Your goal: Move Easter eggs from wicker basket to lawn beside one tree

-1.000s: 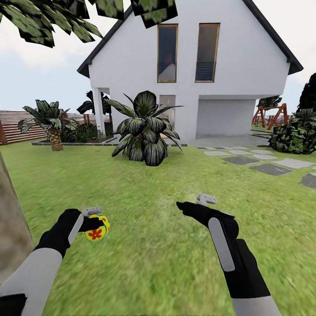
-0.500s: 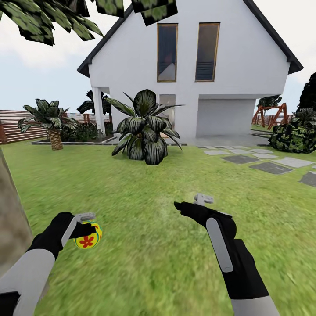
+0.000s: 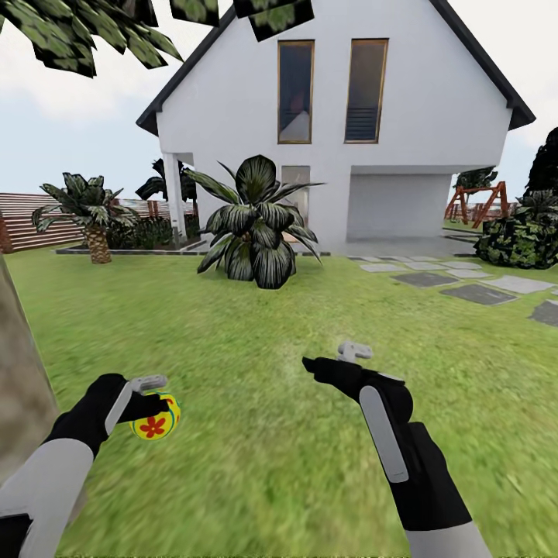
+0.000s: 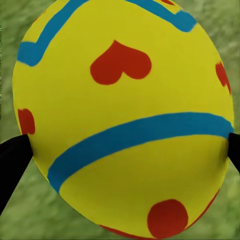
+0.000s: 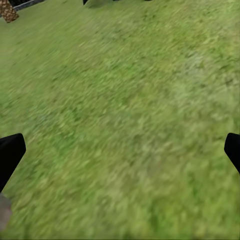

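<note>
egg (image 4: 125, 120) yellow, blue zigzags, red marks | left gripper (image 3: 152, 403) clamps it | right gripper (image 3: 324, 363) spread

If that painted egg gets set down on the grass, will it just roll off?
The Easter egg looks smooth and rounded, so it may wobble or roll a little. The lawn looks flat, which would probably stop it quickly. The left gripper pinches it without visible denting, suggesting a stiff shell.

lawn (image 3: 256, 349) ahead open | tree (image 3: 19, 387) trunk blocks left
</note>
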`<state>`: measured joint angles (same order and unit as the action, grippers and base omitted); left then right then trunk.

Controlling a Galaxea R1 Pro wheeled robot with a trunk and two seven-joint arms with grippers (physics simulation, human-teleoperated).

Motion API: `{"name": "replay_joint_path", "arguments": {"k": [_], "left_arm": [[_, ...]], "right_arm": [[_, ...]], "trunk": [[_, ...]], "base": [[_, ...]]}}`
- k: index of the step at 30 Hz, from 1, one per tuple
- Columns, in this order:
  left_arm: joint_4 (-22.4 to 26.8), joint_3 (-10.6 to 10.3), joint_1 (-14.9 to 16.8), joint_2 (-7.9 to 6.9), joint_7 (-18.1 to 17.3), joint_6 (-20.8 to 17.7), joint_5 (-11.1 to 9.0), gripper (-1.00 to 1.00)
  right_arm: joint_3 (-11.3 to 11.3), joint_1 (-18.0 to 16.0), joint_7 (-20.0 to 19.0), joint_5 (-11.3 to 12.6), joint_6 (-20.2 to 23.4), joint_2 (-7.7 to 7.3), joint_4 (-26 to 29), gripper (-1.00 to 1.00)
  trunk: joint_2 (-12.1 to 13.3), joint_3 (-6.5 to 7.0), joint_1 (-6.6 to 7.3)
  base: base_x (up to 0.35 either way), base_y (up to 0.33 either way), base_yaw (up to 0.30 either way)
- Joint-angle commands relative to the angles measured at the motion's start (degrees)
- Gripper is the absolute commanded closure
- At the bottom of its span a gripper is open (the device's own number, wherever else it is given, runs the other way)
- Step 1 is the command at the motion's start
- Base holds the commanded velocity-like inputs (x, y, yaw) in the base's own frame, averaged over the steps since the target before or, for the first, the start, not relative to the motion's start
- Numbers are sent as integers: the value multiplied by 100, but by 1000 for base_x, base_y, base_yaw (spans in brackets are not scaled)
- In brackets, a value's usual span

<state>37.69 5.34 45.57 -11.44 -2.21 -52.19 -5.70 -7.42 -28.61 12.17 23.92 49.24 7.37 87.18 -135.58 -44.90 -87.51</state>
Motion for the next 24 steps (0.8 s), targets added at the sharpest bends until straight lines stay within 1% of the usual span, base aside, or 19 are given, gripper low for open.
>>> {"name": "replay_joint_path", "arguments": {"k": [1,6,19,24], "left_arm": [[7,11,3,-11,6,-27,-41,100],[10,11,4,-58,49,-20,-45,100],[10,11,4,-60,82,-19,-46,100],[10,11,4,-60,90,-19,-46,100]], "right_arm": [[-4,-5,58,60,16,1,0,-100],[-6,-5,58,60,18,1,-8,-100],[-11,-5,58,60,16,1,-5,-100],[-13,-5,58,60,17,1,-6,-100]], "trunk": [[-45,-25,-21],[-245,-115,-131],[-766,-348,-417],[-773,-459,-430]], "base": [[0,0,0],[0,0,0],[0,0,0],[0,0,0]]}}
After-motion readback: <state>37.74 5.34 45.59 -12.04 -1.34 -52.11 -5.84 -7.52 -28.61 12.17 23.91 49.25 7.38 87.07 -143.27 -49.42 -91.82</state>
